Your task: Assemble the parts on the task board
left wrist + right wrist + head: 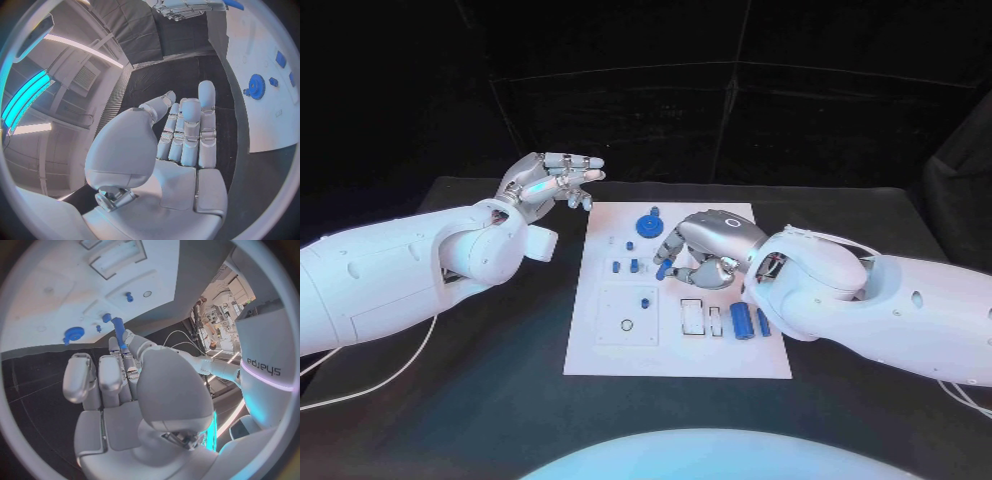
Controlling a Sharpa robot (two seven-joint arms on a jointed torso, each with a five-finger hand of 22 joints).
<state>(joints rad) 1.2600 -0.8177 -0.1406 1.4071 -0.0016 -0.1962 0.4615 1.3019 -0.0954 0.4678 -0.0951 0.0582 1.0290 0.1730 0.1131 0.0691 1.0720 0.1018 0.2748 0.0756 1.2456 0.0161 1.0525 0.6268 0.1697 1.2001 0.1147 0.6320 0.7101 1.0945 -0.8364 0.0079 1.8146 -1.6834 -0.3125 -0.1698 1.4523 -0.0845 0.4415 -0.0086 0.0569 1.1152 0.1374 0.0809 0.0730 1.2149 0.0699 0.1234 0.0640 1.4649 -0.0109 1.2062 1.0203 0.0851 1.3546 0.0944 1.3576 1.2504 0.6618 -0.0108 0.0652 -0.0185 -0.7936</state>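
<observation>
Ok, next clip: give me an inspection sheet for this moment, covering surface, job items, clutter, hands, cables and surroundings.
Surface: black table, white task board at its middle.
Job's things: blue gear on the board's far end; small blue parts beside it; two blue cylinders near the right edge; one blue peg in the raised panel.
Clutter: nothing seen.
Hands: left hand raised off the board's far left corner, holding nothing; right hand over the board, pinching a blue pin.
Cables: white cables along both arms.
Surroundings: dark curtain behind the table.
</observation>
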